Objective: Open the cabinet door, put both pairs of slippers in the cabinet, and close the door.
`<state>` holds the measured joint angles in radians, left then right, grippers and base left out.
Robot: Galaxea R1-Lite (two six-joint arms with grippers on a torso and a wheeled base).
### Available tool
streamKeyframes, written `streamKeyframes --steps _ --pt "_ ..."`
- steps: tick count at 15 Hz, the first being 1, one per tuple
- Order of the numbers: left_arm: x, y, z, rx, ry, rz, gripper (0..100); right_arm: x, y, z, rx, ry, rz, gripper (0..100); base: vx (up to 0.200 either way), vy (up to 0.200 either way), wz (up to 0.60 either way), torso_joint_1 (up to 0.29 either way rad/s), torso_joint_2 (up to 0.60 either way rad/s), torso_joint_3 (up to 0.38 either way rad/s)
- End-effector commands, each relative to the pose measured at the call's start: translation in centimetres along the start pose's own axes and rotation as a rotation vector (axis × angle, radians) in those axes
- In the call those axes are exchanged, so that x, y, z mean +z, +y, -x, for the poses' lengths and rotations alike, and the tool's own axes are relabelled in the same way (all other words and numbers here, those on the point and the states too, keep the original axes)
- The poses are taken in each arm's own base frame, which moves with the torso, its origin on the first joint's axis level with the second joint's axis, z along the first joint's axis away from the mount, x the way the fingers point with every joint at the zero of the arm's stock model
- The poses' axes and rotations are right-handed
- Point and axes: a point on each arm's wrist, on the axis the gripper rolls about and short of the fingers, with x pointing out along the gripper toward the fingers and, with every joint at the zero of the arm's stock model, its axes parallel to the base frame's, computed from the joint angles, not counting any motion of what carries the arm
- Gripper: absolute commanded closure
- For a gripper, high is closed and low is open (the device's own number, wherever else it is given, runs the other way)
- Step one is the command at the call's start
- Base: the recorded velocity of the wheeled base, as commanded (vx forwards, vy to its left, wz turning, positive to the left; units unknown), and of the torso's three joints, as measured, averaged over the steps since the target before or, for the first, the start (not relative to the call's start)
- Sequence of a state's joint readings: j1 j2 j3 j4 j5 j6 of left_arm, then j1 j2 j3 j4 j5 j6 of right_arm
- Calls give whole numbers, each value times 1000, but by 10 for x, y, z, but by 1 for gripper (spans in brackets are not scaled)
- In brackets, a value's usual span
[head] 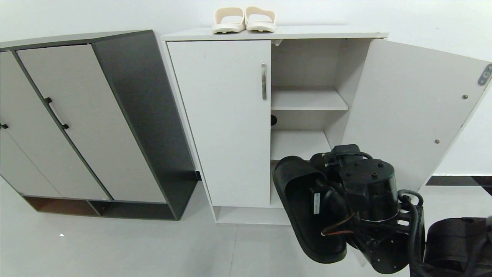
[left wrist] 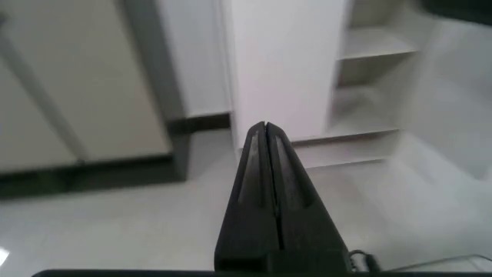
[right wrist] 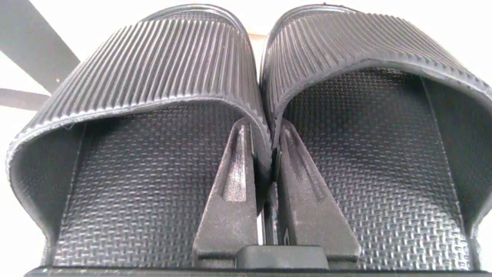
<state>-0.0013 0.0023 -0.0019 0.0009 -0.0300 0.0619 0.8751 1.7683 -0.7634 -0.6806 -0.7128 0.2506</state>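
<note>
The first step is judged done: the right-hand door (head: pixel 407 111) of the white cabinet (head: pixel 276 34) is swung wide, while the left-hand door (head: pixel 223 123) is shut. Behind the open door, an upper shelf (head: pixel 307 100) and a lower shelf (head: pixel 298 143) are seen, with no slippers on them. Neither pair has been stowed yet, so both placements and the closing of the door are left.

The black slippers (head: pixel 303 207) are held off the floor, low in front of the open compartment and close to its bottom front edge. The right gripper (right wrist: pixel 265 154) is clamped narrowly on them: the two are kept side by side, and their adjoining inner edges are pinched between the fingers beneath the ribbed straps. The long axis of the pair is seen to run from the cabinet opening back and downward toward the robot, tilted rather than level. The footbeds are turned toward the wrist. Which end is the toe cannot be told for certain from the head view.

The cream slippers (head: pixel 245 20) are set side by side on the cabinet top, near its back edge, above the inner edge of the shut door. Their long axes are laid front to back, and the toes appear to point toward the front edge.

The left gripper (left wrist: pixel 266 146) is held away from the cabinet, above the floor, its fingers pressed together on nothing.
</note>
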Motion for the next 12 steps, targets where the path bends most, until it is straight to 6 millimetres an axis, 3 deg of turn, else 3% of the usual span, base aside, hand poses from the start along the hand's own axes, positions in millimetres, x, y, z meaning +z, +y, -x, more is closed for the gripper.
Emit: streamKeyframes --steps 1,5,10,12 --pt "-1 2 0 81 9 11 100 -1 1 1 2 3 11 100 0 0 0 0 0 0" --pt "-1 0 0 -1 3 51 100 -2 5 -6 -14 -1 13 100 0 0 0 0 0 0" --pt "-1 0 0 -3 3 64 100 -10 27 -36 -153 -27 -7 100 0 0 0 0 0 0" --pt "-1 0 0 -3 3 62 100 -13 28 -43 -163 -23 -5 100 0 -200 0 2 2 2"
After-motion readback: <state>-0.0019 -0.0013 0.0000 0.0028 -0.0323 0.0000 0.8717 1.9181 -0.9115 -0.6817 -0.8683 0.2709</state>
